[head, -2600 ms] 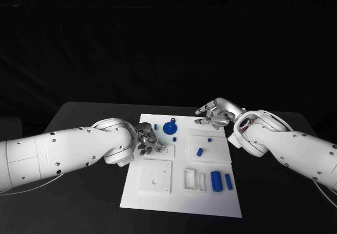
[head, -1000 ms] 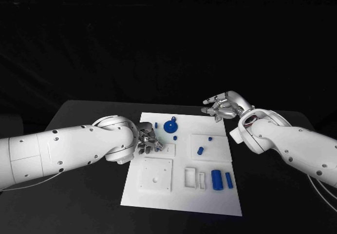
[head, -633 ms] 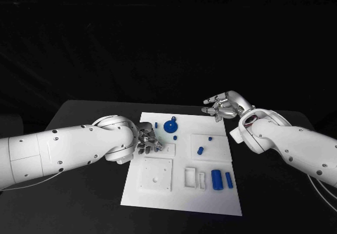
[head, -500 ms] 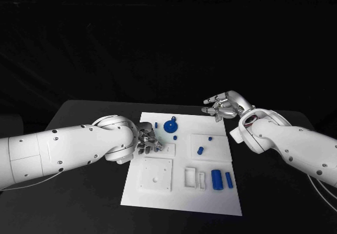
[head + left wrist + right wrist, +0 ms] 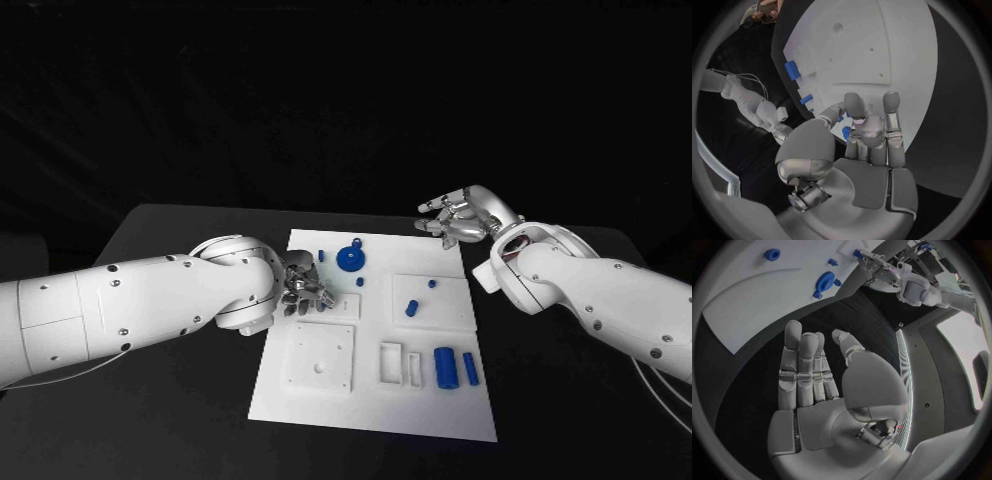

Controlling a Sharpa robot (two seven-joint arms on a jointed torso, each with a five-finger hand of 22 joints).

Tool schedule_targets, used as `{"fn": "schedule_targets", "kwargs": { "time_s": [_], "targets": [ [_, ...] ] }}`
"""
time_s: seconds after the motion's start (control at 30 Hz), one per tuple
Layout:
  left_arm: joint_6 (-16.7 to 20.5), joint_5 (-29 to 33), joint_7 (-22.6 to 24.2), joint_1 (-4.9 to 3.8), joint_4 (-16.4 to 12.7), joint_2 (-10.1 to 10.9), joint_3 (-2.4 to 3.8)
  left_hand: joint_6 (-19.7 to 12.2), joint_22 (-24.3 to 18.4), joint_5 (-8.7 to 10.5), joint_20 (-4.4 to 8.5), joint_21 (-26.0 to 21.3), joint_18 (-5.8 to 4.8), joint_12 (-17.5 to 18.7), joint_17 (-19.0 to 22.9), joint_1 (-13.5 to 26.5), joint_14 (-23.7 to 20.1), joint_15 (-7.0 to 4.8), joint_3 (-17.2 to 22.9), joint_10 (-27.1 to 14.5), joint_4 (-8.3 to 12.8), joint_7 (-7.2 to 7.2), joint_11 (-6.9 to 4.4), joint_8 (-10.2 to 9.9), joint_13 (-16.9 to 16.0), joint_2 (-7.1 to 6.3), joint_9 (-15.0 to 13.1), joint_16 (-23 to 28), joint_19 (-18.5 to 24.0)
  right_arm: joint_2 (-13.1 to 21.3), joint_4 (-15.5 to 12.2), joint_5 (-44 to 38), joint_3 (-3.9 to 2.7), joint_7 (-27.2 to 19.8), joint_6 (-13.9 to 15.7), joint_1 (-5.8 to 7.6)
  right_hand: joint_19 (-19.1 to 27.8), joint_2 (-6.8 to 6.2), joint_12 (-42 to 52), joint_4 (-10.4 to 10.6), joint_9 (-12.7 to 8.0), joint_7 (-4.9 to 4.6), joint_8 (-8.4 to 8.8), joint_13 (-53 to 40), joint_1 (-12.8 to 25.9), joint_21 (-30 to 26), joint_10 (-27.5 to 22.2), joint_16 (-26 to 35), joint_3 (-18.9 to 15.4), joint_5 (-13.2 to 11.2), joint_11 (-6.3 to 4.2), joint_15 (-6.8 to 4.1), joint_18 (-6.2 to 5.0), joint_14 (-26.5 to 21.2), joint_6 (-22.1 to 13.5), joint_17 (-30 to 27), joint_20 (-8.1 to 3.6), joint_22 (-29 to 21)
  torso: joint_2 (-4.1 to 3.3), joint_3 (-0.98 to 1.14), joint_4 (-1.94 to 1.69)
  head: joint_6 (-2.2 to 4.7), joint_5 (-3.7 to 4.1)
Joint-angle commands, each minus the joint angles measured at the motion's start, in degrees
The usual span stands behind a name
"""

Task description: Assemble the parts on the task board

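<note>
The white task board (image 5: 372, 400) lies in the middle of the black table. My left hand (image 5: 303, 285) hovers over the board's left edge, its fingers curled in. In the left wrist view a small blue part (image 5: 846, 132) sits pinched between thumb and fingers (image 5: 870, 127). My right hand (image 5: 459, 215) hangs beyond the board's far right corner, fingers (image 5: 801, 365) partly curled and close together, holding nothing. A round blue disc (image 5: 349, 261) with a knob lies near the far edge. Small blue pegs (image 5: 410, 309) stand mid-board. Two blue cylinders (image 5: 444, 367) lie at the near right.
White square and slotted plates (image 5: 317, 360) sit raised on the board's near half. Bare black table (image 5: 173, 230) surrounds the board on all sides. My left forearm (image 5: 130, 310) crosses the table's left part, my right forearm (image 5: 606, 300) the right part.
Since the earliest frame my right hand has drawn back from the board's far right corner; over the last second it holds still. My left hand has barely moved.
</note>
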State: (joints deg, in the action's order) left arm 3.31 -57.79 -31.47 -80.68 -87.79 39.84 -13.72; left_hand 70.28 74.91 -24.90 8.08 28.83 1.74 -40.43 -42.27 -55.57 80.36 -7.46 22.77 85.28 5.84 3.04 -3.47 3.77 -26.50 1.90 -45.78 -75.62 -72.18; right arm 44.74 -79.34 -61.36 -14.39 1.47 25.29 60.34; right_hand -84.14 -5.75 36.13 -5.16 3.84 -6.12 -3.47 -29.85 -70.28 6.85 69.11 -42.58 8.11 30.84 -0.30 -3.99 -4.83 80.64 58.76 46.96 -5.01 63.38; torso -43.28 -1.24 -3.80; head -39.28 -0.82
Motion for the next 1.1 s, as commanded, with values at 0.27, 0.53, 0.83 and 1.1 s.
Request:
{"fn": "schedule_targets", "kwargs": {
  "time_s": [0.27,0.53,0.83,1.1],
  "targets": [
    [-1.1,0.5,-0.5,0.06,0.4,-0.2,-0.17,9.8,1.1,-0.25,-0.11,0.2,-0.13,-0.2,-0.1,0.1,0.1,-0.16,7.4,1.4,7.6,-5.66,-1.86,0.3,-0.1,0.5,-0.2,-0.3,0.1,-0.1,0.1,0.0,-0.03,-0.5,-0.3,-0.02,-1.5,-0.33,-0.3,-0.1,-0.1,-0.2,-0.11,0.2,0.2,0.3,-0.3,-0.4,0.3,0.2,-0.07,-0.1,-0.31,-0.3,-0.2,-0.1,-0.16,-0.1,-0.02,0.02,0.02,0.05,-0.04],
    [-2.1,1.0,-0.4,0.06,0.7,-0.2,-0.15,9.8,1.1,-0.45,-0.14,0.3,-0.08,-0.4,-0.2,0.3,0.1,-0.17,7.5,1.4,7.8,-5.67,-1.87,0.2,-0.2,0.59,-0.7,-0.3,0.1,-0.2,0.3,0.0,-0.03,-0.5,-0.5,-0.02,-1.5,-0.34,-0.3,-0.3,-0.1,-0.2,-0.11,0.4,0.3,0.4,-0.3,-0.4,0.4,0.2,-0.07,-0.11,-0.31,-0.3,-0.2,-0.1,-0.16,-0.1,0.01,0.05,0.04,-0.04,-0.22],
    [-3.9,1.4,-0.3,0.06,0.9,-0.2,-0.13,9.7,1.1,-0.63,-0.15,0.3,-0.1,-0.4,-0.1,0.3,0.1,-0.13,7.6,1.4,8.0,-5.65,-1.85,0.2,-0.2,0.57,-0.8,-0.2,0.2,-0.5,0.8,0.0,-0.03,-0.4,-0.6,-0.02,-1.5,-0.34,-0.3,-0.4,-0.1,-0.21,-0.11,0.5,0.4,0.4,-0.3,-0.4,0.5,0.6,-0.07,-0.11,-0.31,-0.3,-0.3,-0.1,-0.17,-0.1,-0.02,0.03,0.0,0.03,-0.42],
    [-4.9,1.6,-0.3,0.06,1.0,-0.3,-0.11,9.7,1.1,-0.83,-0.14,0.4,-0.11,-0.4,-0.2,0.4,0.1,-0.12,7.6,1.4,8.3,-5.66,-1.86,0.2,-0.3,0.65,-0.9,-0.2,0.3,-0.6,0.9,0.0,-0.03,-0.3,-0.6,-0.02,-1.5,-0.34,-0.3,-0.4,-0.1,-0.21,-0.11,0.5,0.4,0.4,-0.3,-0.4,0.5,0.6,-0.07,-0.11,-0.31,-0.3,-0.3,-0.1,-0.17,-0.1,0.0,0.02,0.02,0.03,-0.42]
  ]
}}
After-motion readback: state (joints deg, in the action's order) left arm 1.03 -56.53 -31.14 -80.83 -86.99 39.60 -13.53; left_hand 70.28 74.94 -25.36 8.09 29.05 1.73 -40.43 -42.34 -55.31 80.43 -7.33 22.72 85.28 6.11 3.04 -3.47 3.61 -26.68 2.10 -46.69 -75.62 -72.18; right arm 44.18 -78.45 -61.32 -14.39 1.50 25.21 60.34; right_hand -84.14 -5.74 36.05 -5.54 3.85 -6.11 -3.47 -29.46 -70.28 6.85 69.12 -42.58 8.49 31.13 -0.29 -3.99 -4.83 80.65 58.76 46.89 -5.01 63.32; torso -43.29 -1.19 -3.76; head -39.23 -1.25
